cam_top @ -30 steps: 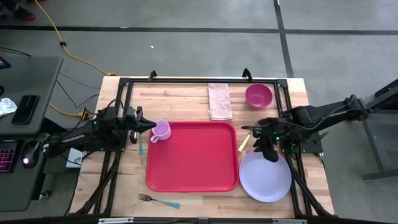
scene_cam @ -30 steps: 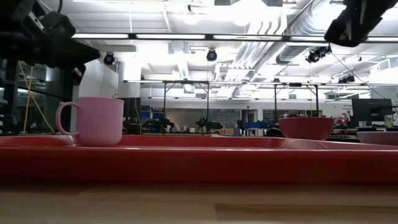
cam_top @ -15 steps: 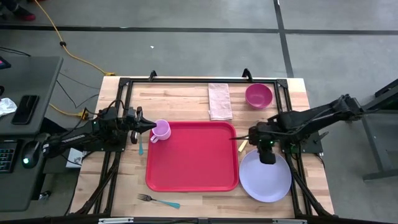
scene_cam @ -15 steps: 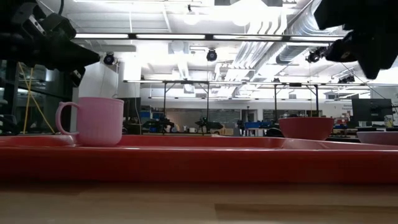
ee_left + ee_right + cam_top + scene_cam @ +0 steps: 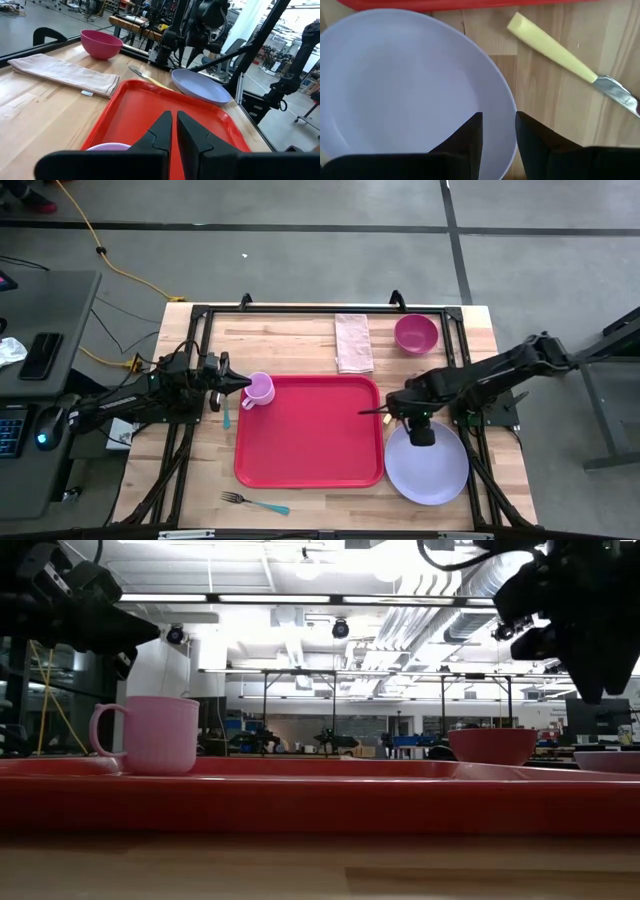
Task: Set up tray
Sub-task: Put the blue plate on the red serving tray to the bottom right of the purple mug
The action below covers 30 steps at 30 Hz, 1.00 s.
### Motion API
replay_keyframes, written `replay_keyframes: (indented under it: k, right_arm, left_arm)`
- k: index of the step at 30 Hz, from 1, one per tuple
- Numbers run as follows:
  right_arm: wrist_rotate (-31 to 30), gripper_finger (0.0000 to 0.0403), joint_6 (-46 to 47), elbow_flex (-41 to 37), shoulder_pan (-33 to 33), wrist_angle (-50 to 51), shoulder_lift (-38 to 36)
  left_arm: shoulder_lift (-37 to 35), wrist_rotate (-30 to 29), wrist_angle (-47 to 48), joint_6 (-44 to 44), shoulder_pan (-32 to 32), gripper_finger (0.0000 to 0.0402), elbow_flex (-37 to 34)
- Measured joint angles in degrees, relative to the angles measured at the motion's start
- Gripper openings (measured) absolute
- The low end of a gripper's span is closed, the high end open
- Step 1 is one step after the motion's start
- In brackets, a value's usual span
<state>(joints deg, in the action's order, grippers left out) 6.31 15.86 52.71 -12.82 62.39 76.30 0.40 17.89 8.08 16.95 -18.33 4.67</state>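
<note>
The red tray (image 5: 310, 435) lies flat in the middle of the table. A pink cup (image 5: 260, 389) stands upright on its far left corner and also shows in the low view (image 5: 160, 735). My left gripper (image 5: 243, 384) is slightly open and hovers just left of and above the cup (image 5: 174, 131). The lavender plate (image 5: 430, 470) lies on the table right of the tray. My right gripper (image 5: 421, 436) is open above the plate's far rim (image 5: 510, 112). Its fingers (image 5: 470, 132) stand on either side of the rim, clear of it.
A yellow-handled knife (image 5: 550, 47) lies on the table right of the tray, beyond the plate's far rim. A magenta bowl (image 5: 416, 333) and a folded napkin (image 5: 353, 342) sit at the far edge. A fork (image 5: 255, 502) lies near the front edge, and a teal spoon (image 5: 226, 412) lies left of the tray.
My right gripper has moved a little toward the table's left and come lower over the plate's far rim. The arm behind it has swung toward the tray.
</note>
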Motion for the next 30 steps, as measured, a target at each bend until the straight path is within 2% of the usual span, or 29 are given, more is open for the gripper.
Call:
replay_keyframes:
  k: [9,30]
  right_arm:
    - [1.16,0.0094,-0.46,-2.97,0.00,-0.35,0.99]
    - [-0.46,0.0094,1.09,-10.43,0.00,-6.95,1.00]
  left_arm:
    - [0.00,0.08,0.56,0.00,0.01,0.0058,0.00]
    - [0.00,1.03,0.66,0.02,-0.01,0.0058,0.00]
